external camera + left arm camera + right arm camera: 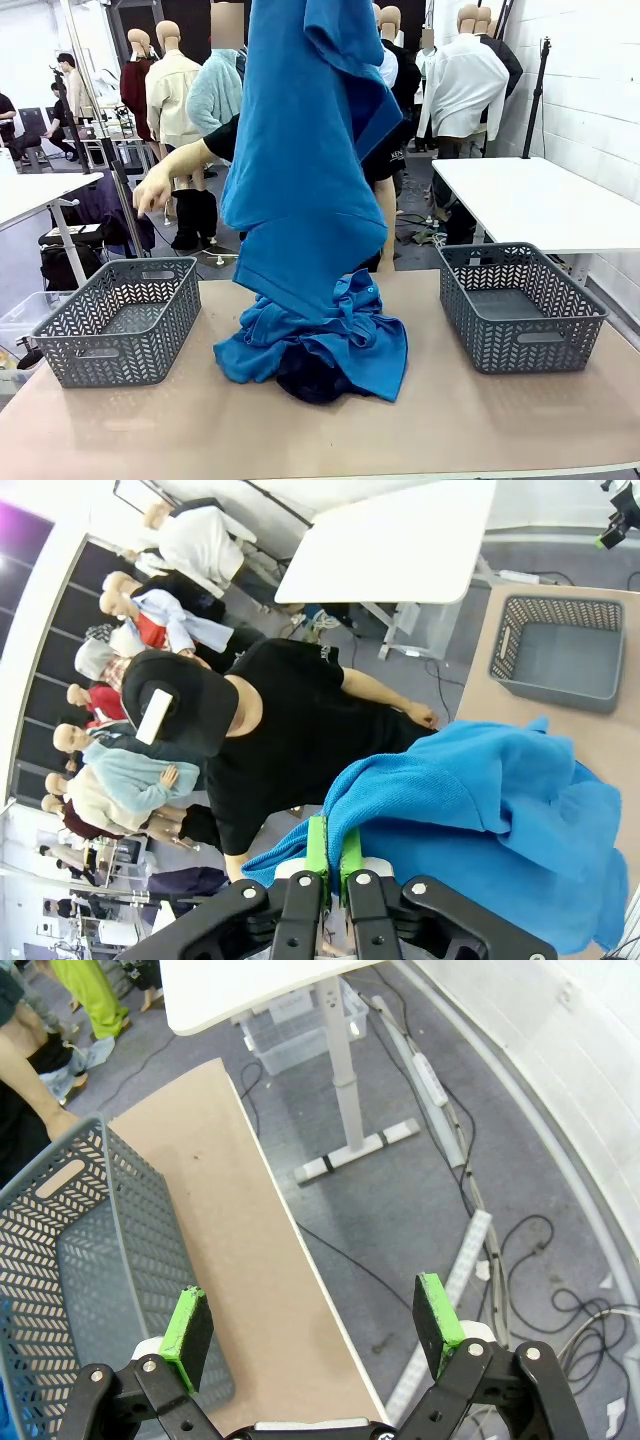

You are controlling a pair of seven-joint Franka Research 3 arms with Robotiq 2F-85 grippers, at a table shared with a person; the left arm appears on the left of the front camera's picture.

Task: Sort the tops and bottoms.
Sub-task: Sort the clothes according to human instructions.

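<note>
While my left pincer (333,842) is clamped tight on a fold of one blue shirt (300,150), that shirt hangs high over the middle of the table (320,440). Its upper end is cut off by the top of the front view, and its lower end reaches the blue heap (355,335) lying on the middle of the table. I cannot count the shirts in that heap, because the folds run together. One dark garment (310,378) peeks out from under its near edge, mostly covered. I count two grey baskets, one (150,340) at the table's left end and one (500,345) at its right end. My right pincer (315,1325) stands wide and holds nothing above the table's right edge. A person (280,730) stands at the table's far side, largely hidden behind the hanging shirt, with one hand (152,190) showing.
</note>
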